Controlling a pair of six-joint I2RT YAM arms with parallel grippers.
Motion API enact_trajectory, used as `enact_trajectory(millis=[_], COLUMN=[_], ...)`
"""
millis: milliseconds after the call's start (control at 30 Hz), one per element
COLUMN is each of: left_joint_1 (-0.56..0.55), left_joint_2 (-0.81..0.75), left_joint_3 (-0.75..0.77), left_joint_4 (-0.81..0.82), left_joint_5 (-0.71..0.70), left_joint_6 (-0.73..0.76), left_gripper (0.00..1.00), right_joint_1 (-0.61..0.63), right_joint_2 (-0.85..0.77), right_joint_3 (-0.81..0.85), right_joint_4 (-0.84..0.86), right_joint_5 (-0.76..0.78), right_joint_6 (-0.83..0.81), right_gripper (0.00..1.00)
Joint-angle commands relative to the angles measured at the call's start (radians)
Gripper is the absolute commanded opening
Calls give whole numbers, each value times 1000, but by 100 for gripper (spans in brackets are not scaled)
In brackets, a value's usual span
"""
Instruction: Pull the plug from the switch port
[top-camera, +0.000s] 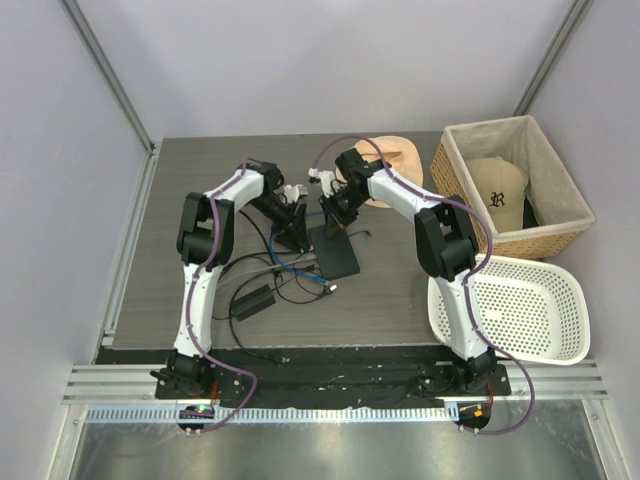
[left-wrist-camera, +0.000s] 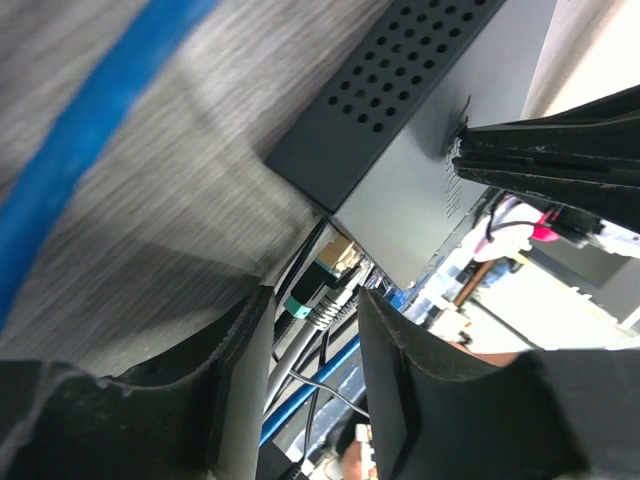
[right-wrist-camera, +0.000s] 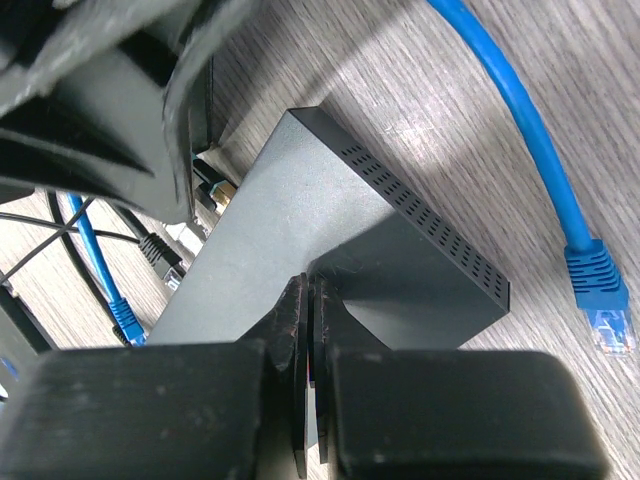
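The flat black switch (top-camera: 335, 252) lies mid-table; its vented side shows in the left wrist view (left-wrist-camera: 400, 110) and its top in the right wrist view (right-wrist-camera: 300, 210). My left gripper (left-wrist-camera: 315, 300) is open at the port edge (right-wrist-camera: 208, 190), its fingers either side of a teal-collared grey plug (left-wrist-camera: 305, 300) and a blue cable (left-wrist-camera: 310, 395). A blue plug (right-wrist-camera: 125, 315) sits by that edge; I cannot tell if it is seated. Another blue plug (right-wrist-camera: 598, 300) lies loose beyond the vented end. My right gripper (right-wrist-camera: 310, 285) is shut, tips pressing on the switch top.
A black adapter brick (top-camera: 253, 300) and thin black leads lie left of the switch. A tan hat (top-camera: 398, 160) lies at the back. A wicker basket (top-camera: 560, 200) holding a cap and a white mesh basket (top-camera: 510, 305) stand at the right.
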Motion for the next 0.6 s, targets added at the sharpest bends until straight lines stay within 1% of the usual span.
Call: enact_trajectory(millis=[0,133,400,567], left_joint_1=[2,2,-12,-18], left_joint_2=[47,49,73,86], left_joint_3=[6,15,59,59], left_joint_4=[30,41,20,24], left_joint_5=[-34,-23,-63,-66], left_joint_6=[-2,-1,4,-8], left_gripper=[43,37,31,32], right_joint_1=[18,17,18,20], right_joint_2=[90,102,118,112], right_joint_3=[-83,-87,-62,-74], right_joint_4=[-155,-161,-164,-163], right_joint_5=[162,164,173,171], right_joint_6=[-53,-55,-59,-61], right_gripper=[1,1,1,1])
